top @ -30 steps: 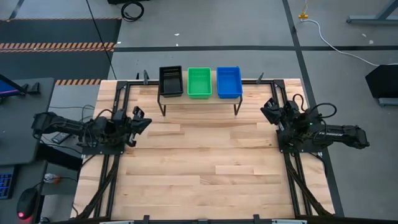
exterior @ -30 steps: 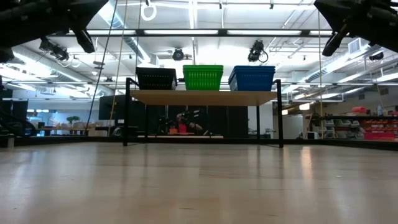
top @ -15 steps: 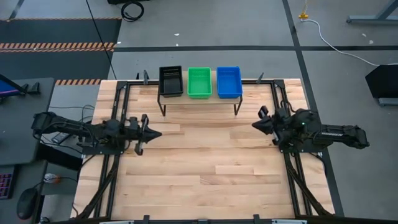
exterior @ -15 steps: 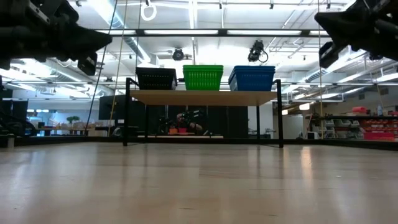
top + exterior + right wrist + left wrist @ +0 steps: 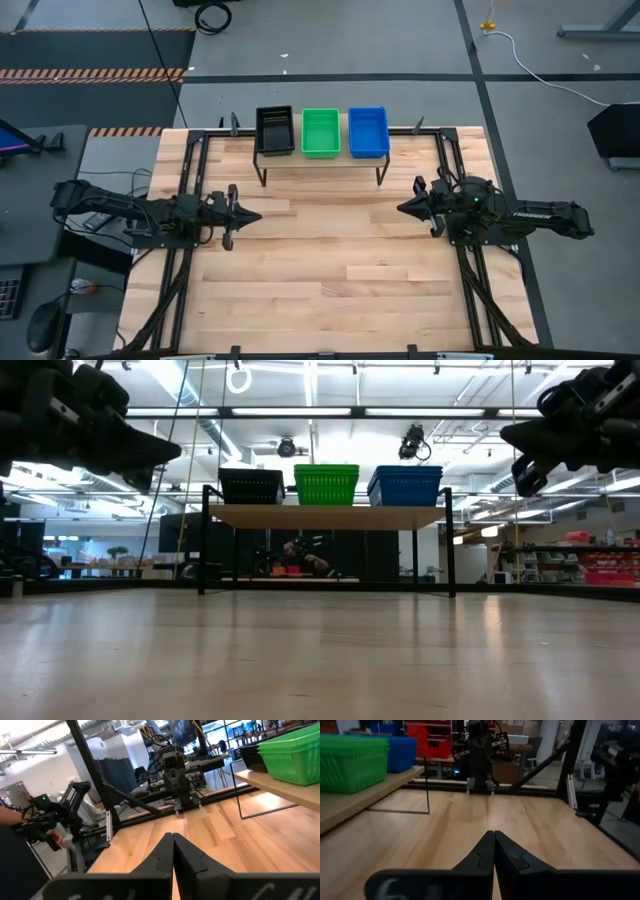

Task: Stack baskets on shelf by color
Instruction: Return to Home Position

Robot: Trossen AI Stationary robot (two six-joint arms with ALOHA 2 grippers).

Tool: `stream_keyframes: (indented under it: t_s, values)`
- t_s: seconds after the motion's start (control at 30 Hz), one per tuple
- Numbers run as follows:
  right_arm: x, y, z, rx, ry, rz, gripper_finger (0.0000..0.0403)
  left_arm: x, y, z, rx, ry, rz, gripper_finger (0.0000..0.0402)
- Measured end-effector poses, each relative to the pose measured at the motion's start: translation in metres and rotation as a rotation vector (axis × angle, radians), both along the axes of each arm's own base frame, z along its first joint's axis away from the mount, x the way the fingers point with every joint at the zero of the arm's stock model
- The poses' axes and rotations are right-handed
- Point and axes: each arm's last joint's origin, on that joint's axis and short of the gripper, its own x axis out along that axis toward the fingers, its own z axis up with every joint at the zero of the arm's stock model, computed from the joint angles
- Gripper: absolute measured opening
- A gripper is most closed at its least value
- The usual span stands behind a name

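Observation:
Three basket stacks stand in a row on the shelf point(image 5: 320, 157) at the table's far edge: black point(image 5: 274, 130) on the left, green point(image 5: 321, 132) in the middle, blue point(image 5: 368, 131) on the right. In the low view the black point(image 5: 250, 486), green point(image 5: 326, 484) and blue point(image 5: 405, 486) stacks rest by their bottoms on the shelf's wooden top point(image 5: 325, 516). My left gripper point(image 5: 253, 215) hovers over the table's left side, shut and empty, pointing right. My right gripper point(image 5: 401, 208) hovers over the right side, shut and empty, pointing left. Both sit well short of the shelf.
Black frame rails point(image 5: 185, 200) run along the table's left and right sides and its far edge. Bare wooden tabletop point(image 5: 320, 260) lies between the two arms and toward the near edge. A person's hand point(image 5: 52, 840) shows beyond the table in the right wrist view.
Both arms have swung from pointing slantwise down to pointing level at each other across the table. The left gripper moved toward the near edge and rightward; the right gripper moved leftward and lower. The baskets have stayed still.

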Motion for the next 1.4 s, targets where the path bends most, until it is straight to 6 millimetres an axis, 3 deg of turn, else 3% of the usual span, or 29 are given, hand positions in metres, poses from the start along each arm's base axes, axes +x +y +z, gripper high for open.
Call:
stream_keyframes:
  t_s: [0.47, 0.7, 1.4]
  values:
    - [0.0003, 0.0001, -0.0082, -0.183, 0.063, 0.001, 0.0009, 0.0000, 0.0001, -0.0001, 0.040, 0.002, -0.001, 0.0036]
    - [0.0004, -0.0022, -0.0081, -0.180, 0.070, -0.080, 0.0009, 0.0000, 0.0001, -0.0002, 0.040, 0.002, -0.001, 0.0026]
    - [0.0004, -0.0022, -0.0079, -0.181, 0.068, -0.080, 0.0009, -0.0001, 0.0001, -0.0004, 0.040, 0.003, -0.001, 0.0026]
